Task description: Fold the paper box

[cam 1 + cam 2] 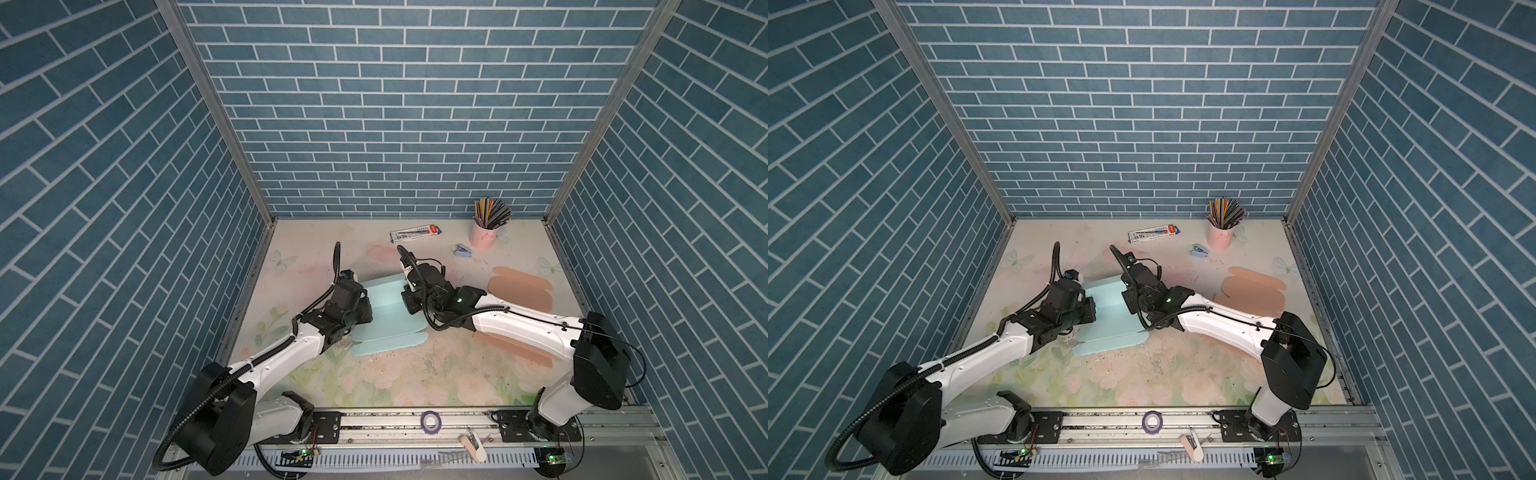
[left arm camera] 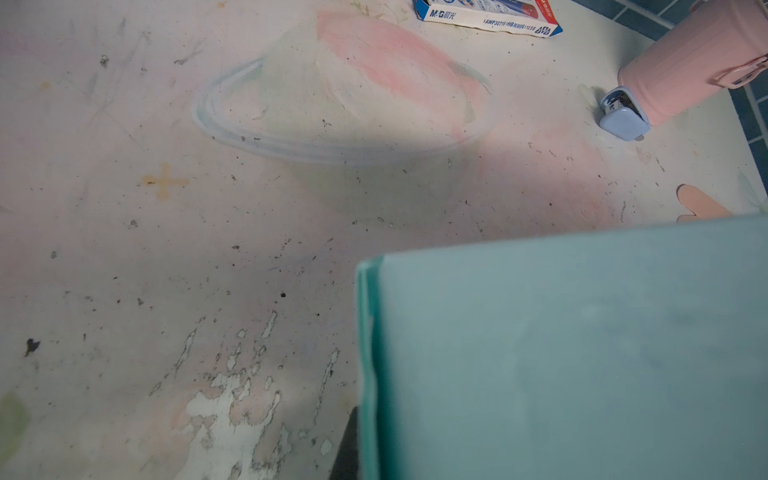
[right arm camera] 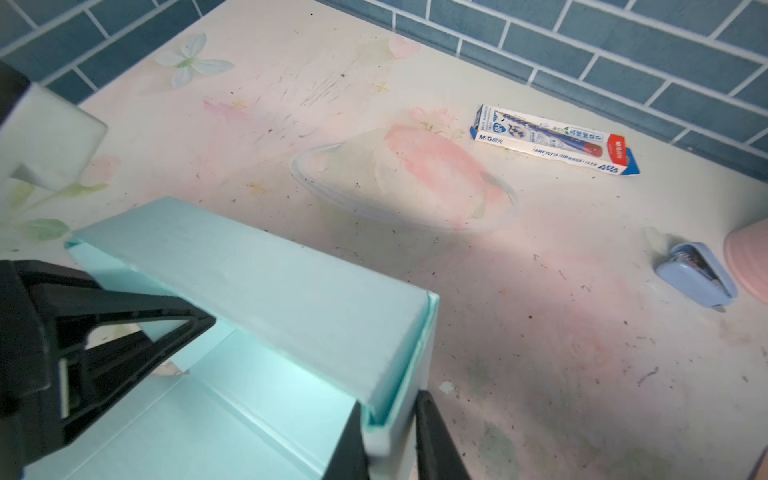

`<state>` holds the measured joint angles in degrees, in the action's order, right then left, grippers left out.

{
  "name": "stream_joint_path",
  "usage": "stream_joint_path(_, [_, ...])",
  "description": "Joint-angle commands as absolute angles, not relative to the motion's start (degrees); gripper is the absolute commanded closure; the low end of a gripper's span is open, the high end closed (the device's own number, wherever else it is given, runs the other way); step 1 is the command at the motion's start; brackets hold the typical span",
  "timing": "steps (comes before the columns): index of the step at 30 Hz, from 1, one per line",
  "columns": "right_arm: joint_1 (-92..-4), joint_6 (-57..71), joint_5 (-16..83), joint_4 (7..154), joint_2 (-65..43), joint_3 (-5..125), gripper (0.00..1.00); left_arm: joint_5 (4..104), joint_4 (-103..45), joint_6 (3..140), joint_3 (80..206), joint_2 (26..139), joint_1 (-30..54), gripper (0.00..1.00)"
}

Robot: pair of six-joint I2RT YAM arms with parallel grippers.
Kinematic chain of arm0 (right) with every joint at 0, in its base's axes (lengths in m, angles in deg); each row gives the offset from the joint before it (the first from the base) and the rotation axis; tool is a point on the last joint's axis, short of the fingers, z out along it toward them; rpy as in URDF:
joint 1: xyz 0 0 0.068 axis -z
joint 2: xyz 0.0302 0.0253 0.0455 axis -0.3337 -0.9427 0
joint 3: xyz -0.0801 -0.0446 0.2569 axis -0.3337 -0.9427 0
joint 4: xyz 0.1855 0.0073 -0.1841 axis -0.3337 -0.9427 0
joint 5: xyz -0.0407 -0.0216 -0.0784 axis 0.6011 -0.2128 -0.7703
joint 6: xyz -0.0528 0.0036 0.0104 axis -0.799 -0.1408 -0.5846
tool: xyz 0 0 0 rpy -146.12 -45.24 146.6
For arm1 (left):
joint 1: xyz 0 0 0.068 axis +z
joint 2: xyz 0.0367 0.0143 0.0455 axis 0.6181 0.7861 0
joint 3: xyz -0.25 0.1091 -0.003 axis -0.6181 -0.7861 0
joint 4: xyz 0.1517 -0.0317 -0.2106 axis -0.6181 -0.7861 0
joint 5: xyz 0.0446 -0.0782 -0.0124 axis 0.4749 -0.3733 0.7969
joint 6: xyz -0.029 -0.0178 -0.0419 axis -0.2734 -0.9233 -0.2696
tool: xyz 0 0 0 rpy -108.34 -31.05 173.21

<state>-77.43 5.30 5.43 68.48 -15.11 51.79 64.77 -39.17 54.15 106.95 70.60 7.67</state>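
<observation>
The teal paper box (image 1: 386, 309) (image 1: 1108, 309) lies partly folded on the floral table (image 1: 374, 382), between the two arms. Its back wall is turned up and over, and a flat flap lies open in front of it. In both top views the wrists cover much of its left and right edges.

The left gripper (image 1: 364, 308) (image 1: 1088, 311) sits at the box's left side. Its fingertips are hidden under its own wrist in both top views. In the right wrist view its black fingers (image 3: 166, 320) reach in at that side wall, closed on the box. Its own camera shows much of the table beyond a blurred teal panel (image 2: 582, 353) filling the frame's corner.

The right gripper (image 1: 409, 300) (image 3: 388, 399) is at the box's right side. One finger is inside the corner wall, one outside, and the wall is between them. Their tips show at the bottom of the frame.

Behind the box lie a pencil carton (image 1: 413, 232) and a small blue stapler (image 1: 462, 250). Beside the stapler stands a pink cup of pencils (image 1: 484, 232). Right of the box, a peach cardboard blank (image 1: 519, 291) is half covered by the right arm.
</observation>
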Motion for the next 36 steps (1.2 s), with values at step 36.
stream_joint_path(36, [-79.7,-2.0,-15.1,64.1,-23.8,56.2,0.89,63.1,-27.8,48.9,108.9,69.5,3.0,0.99])
